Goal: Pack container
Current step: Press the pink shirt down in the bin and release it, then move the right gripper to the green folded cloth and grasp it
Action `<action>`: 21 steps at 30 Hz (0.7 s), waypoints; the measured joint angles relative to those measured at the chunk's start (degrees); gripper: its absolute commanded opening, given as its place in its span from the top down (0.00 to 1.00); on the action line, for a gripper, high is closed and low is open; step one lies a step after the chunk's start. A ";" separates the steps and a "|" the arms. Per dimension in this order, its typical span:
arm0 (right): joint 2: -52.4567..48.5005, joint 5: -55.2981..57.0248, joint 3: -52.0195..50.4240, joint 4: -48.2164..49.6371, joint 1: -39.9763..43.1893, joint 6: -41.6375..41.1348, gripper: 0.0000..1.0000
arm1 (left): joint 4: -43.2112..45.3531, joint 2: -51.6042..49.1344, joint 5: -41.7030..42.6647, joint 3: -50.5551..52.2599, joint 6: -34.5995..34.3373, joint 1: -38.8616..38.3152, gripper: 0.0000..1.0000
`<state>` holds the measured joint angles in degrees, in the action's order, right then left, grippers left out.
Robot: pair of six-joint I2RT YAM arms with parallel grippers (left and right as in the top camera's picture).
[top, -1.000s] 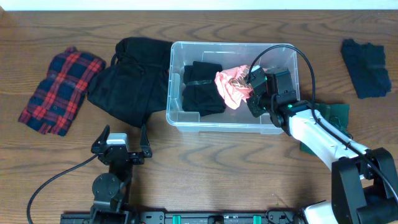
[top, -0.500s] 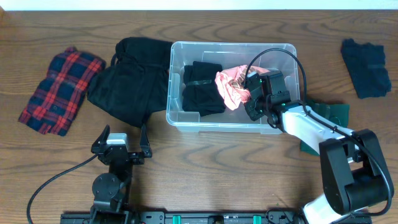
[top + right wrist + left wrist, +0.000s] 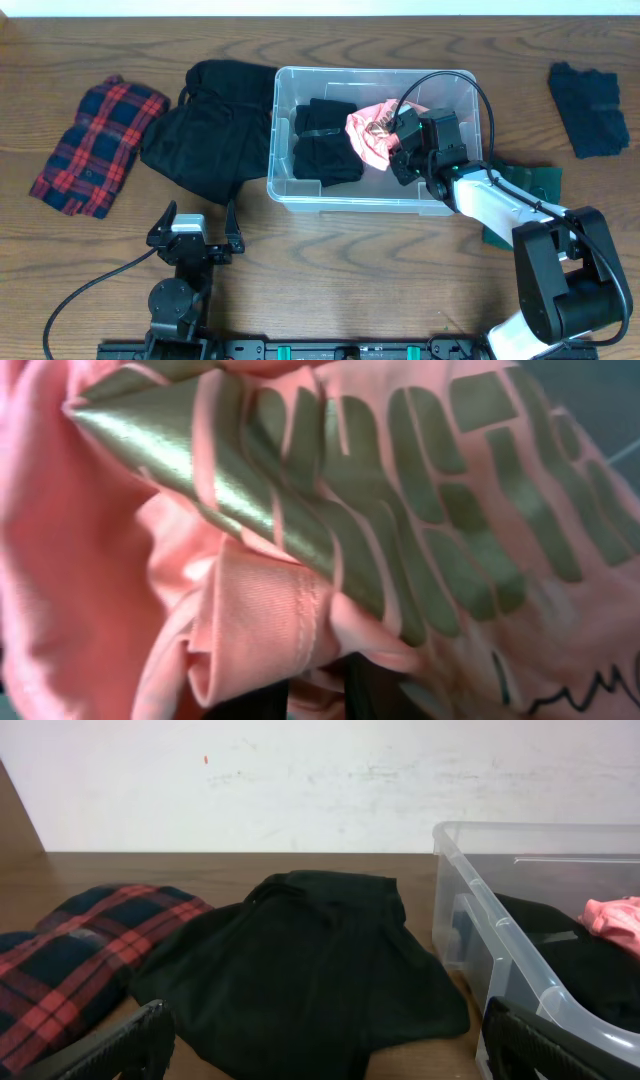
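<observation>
The clear plastic container stands mid-table and shows at the right of the left wrist view. Folded black clothes lie in its left half. A pink shirt with olive lettering is bunched at the middle of the bin, and fills the right wrist view. My right gripper reaches into the bin at the shirt's right side. Its dark fingers stand narrowly apart, pink fabric pinched between and draped over them. My left gripper rests wide open near the front edge, holding nothing.
A black garment lies against the container's left wall, with a red-and-navy plaid shirt further left. A dark navy cloth sits at the far right. A dark green cloth lies under my right arm.
My right gripper has edged down in the bin with the pink shirt, and its fingers have parted slightly. The left arm has not moved.
</observation>
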<state>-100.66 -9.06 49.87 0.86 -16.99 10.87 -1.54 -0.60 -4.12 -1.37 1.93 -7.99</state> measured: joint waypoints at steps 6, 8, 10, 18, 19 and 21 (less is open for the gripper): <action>1.57 -3.89 0.00 -5.07 0.00 -0.52 0.63 | 0.00 0.00 0.00 0.00 -0.02 0.00 0.02; 4.02 -4.50 0.00 -6.67 0.00 -0.59 0.57 | 0.00 0.00 0.00 -0.02 0.00 0.00 0.02; 8.26 -4.92 0.00 -8.20 0.00 -0.79 0.50 | 0.02 0.00 0.00 -0.02 0.00 0.00 0.02; 29.99 -3.32 0.00 -12.50 0.37 -1.03 0.41 | 0.00 0.00 -0.20 -0.02 -0.02 0.00 0.02; 32.44 -1.97 0.00 -13.49 0.76 -1.11 0.40 | 0.00 0.00 -0.20 0.00 0.00 0.00 0.02; 37.11 1.90 0.02 -15.54 2.08 -1.49 0.41 | 0.00 0.02 -0.20 -0.02 0.00 0.00 0.02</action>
<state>-63.55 -7.16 49.89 -14.68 -14.92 9.39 -1.54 -0.58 -4.32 -1.39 1.93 -7.99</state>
